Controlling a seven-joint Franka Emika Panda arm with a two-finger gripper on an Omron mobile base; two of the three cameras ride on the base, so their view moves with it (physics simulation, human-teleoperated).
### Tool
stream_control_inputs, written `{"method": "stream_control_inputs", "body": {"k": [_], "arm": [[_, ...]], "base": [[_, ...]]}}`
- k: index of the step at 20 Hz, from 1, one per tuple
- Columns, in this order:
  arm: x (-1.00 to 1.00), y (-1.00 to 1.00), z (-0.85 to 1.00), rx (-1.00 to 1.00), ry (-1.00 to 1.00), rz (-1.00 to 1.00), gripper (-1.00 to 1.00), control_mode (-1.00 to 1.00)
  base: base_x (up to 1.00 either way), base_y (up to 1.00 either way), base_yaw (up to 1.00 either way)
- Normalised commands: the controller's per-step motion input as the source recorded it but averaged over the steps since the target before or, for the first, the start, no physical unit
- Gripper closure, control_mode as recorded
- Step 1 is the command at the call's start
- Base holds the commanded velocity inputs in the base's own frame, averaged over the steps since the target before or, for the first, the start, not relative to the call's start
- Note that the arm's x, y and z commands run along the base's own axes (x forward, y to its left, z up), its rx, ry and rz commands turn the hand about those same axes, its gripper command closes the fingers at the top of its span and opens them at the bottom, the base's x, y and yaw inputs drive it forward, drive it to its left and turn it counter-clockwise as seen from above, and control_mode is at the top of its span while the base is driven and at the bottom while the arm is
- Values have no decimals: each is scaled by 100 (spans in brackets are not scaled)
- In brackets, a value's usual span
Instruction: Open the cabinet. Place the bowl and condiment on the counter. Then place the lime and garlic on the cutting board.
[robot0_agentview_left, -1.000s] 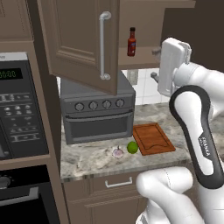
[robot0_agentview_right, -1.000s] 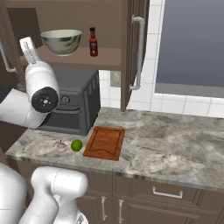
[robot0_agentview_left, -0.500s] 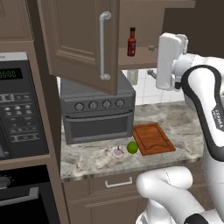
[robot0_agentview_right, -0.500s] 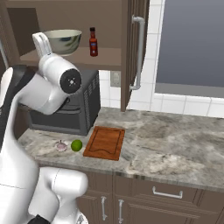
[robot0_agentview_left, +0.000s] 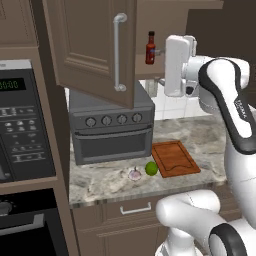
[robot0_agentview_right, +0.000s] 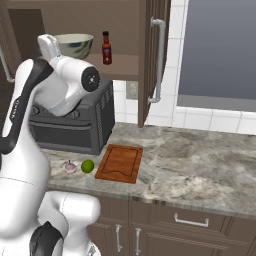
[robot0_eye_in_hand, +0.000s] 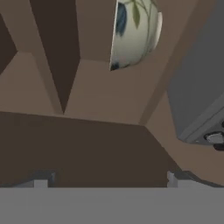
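— Brown wooden wall cabinet (robot0_agentview_right: 150, 55) open, both doors swung wide. On its shelf: wide pale grey-green bowl (robot0_agentview_right: 74, 45), and beside it a slim dark-red sauce bottle (robot0_agentview_right: 106, 47) with black cap, upright.

— And lower down?

— Speckled grey-beige stone counter (robot0_agentview_right: 200, 165) carrying a flat reddish-brown wooden cutting board (robot0_agentview_right: 120, 162). Just left of the board, small round green lime (robot0_agentview_right: 87, 166), then whitish-pink garlic bulb (robot0_agentview_right: 70, 167), both on the stone.

— Two-finger gripper (robot0_eye_in_hand: 106, 183)?

— Raised near the shelf, facing the bowl, jaws spread wide, grasping nothing.
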Motion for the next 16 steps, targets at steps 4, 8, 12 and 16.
{"method": "stream_control_inputs", "body": {"k": [4, 8, 12, 16], "arm": [[48, 40, -10, 0, 0, 10, -100, -100], [56, 20, -2, 0, 0, 12, -100, -100], [56, 16, 0, 0, 0, 12, -100, -100], [19, 26, 0, 0, 0, 9, -100, -100]], "base": [[0, 0, 0], [0, 0, 0], [0, 0, 0], [0, 0, 0]]}}
